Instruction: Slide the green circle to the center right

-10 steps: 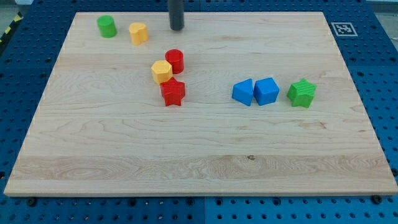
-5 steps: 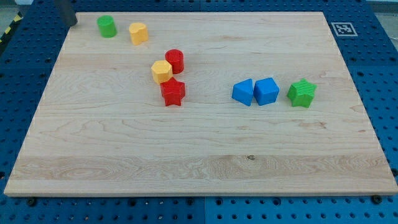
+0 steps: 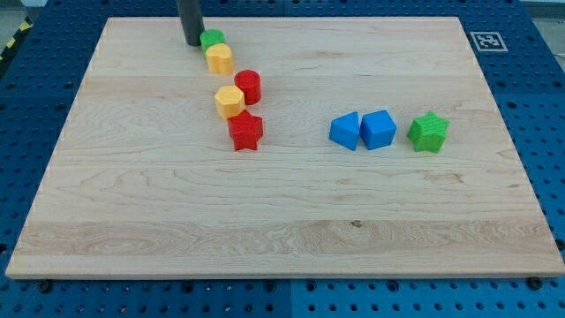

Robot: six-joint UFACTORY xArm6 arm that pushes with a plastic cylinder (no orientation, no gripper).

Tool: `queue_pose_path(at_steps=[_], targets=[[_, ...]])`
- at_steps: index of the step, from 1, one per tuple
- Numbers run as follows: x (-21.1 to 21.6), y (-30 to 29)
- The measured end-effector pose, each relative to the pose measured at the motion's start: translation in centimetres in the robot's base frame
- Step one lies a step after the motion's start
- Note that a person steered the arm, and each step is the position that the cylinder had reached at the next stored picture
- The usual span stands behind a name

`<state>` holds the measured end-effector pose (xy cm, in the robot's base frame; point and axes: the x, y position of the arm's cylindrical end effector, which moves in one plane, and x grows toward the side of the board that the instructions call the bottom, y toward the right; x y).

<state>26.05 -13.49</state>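
The green circle (image 3: 212, 39) sits near the view's top, left of centre, touching a yellow block (image 3: 220, 59) just below and to its right. My tip (image 3: 192, 41) stands right against the green circle's left side. The rod rises from it out of the view's top.
Below the yellow block lie a red cylinder (image 3: 248, 87), a yellow hexagon (image 3: 229, 102) and a red star (image 3: 245, 131). At centre right lie two blue blocks (image 3: 345, 131) (image 3: 378, 129) and a green star (image 3: 429, 132). A marker tag (image 3: 487, 41) is at the board's top right corner.
My tip swept from the board's top left corner rightward. The green circle moved right with it and pushed the yellow block right and down. The other blocks have not moved.
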Motion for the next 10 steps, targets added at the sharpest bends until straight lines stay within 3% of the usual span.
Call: queue_pose_path(at_steps=[1, 2, 4, 9, 10], targets=[[3.6, 1.7], [3.8, 5.4], [3.1, 9.2], [-0.4, 9.6], [-0.8, 11.9]])
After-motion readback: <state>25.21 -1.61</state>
